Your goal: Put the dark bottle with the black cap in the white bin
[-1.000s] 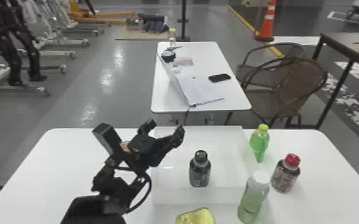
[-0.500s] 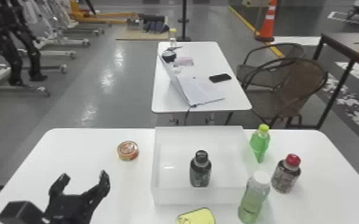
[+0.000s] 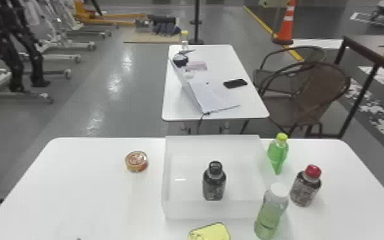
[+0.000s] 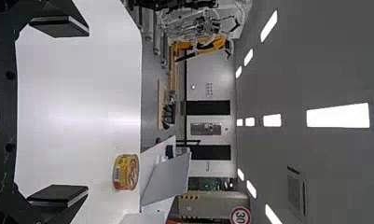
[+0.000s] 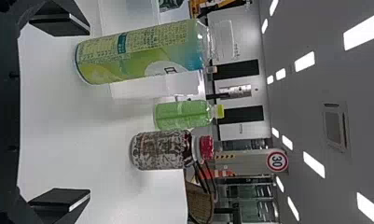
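The dark bottle with the black cap (image 3: pixel 214 182) stands upright inside the white bin (image 3: pixel 181 209), near the middle of its floor. In the left wrist view my left gripper (image 4: pixel 58 116) is open, its two fingers wide apart over the white table, with nothing between them. My right gripper (image 5: pixel 59 112) stands open in the right wrist view, its fingers spread wide. Bottles stand on the table beyond its fingertips, and none is held.
Right of the bin are a green bottle (image 3: pixel 277 153), a red-capped bottle (image 3: pixel 305 186) and a tall white-capped bottle (image 3: pixel 271 212). A round can (image 3: pixel 136 161) sits left of the bin, and a yellow item (image 3: pixel 210 232) lies at its near side.
The left arm has drawn back from beside the bin toward the near left and out of the head view, uncovering the round can. The dark bottle has stayed in the bin.
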Controlling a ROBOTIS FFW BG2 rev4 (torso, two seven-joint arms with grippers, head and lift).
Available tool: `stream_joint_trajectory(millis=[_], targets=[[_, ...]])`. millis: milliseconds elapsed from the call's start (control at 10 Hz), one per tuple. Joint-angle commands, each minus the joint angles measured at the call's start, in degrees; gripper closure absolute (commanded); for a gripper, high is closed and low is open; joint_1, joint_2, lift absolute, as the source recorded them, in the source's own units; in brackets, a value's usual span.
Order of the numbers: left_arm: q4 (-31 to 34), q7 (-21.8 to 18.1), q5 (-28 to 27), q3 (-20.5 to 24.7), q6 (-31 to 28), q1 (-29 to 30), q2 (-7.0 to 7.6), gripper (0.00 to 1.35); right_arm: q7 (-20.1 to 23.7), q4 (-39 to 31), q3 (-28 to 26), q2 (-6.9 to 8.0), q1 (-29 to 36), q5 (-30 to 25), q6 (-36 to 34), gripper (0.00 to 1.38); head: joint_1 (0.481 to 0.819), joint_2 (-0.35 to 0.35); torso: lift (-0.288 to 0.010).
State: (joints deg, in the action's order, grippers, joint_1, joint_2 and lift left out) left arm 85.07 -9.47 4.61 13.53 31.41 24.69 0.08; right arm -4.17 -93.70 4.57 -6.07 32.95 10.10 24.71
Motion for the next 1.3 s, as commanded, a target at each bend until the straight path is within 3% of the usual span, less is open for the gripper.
stream_joint_trajectory(millis=[0, 1200], targets=[[-1.4, 0.24, -0.48, 0.53, 1.2, 0.27, -0.23, 0.12, -0.05, -0.08, 0.0, 0.0, 0.1, 0.0, -0.1, 0.08, 0.549, 0.0, -0.1], [-3.16, 0.24, 2.33, -0.61, 2.08, 0.0, -0.23, 0.11, -0.4, -0.43, 0.0, 0.0, 0.54, -0.17, -0.1, 0.08, 0.549, 0.0, -0.1]])
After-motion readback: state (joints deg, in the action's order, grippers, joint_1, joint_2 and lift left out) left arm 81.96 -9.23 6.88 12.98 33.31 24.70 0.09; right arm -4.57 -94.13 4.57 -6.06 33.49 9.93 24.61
